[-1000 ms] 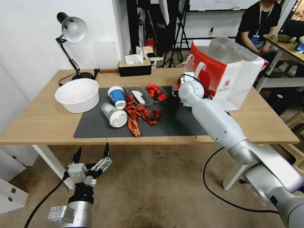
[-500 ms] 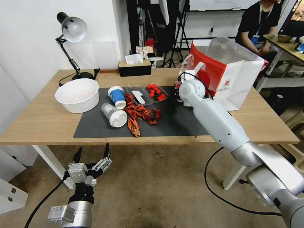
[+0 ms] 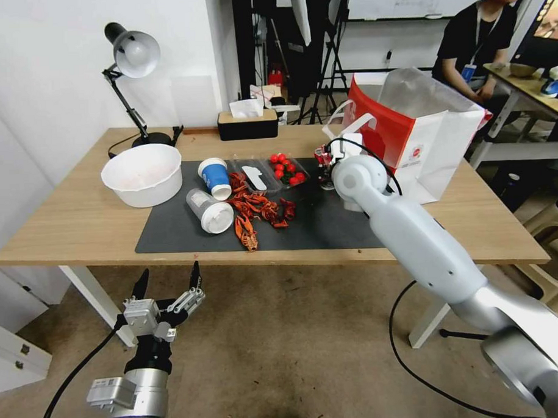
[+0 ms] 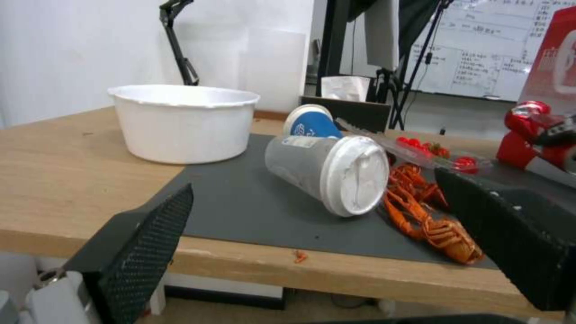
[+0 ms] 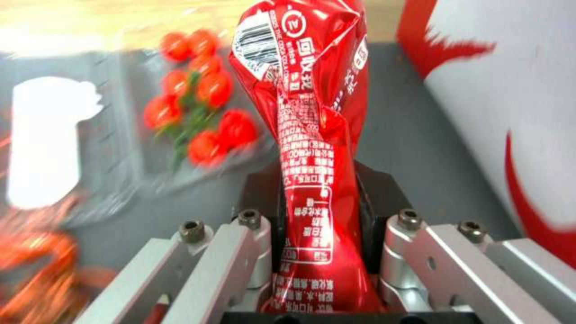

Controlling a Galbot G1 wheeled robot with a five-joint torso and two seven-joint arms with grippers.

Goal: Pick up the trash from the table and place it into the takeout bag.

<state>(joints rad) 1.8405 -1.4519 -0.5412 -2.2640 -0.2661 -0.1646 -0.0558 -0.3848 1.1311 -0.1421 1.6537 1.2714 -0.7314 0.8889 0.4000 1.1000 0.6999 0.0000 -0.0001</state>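
Red drink can [image 5: 312, 148] — crushed, lengthwise out of right tool [image 5: 321, 211].

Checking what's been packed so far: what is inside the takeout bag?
The takeout bag stands open with its clear plastic liner rising above the rim. Its walls and the liner hide the bottom, so the contents cannot be seen.

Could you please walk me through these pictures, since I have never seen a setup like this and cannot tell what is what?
It is a two-armed robot, seen from a head camera and one camera on each wrist. In the head view, the right gripper is over the table beside the takeout bag, its jaws shut on a crushed red drink can. The left gripper hangs open in front of the table edge. On the dark mat lie a lidded clear plastic cup, a blue-and-white paper cup and crayfish shells; a white bowl stands alongside.
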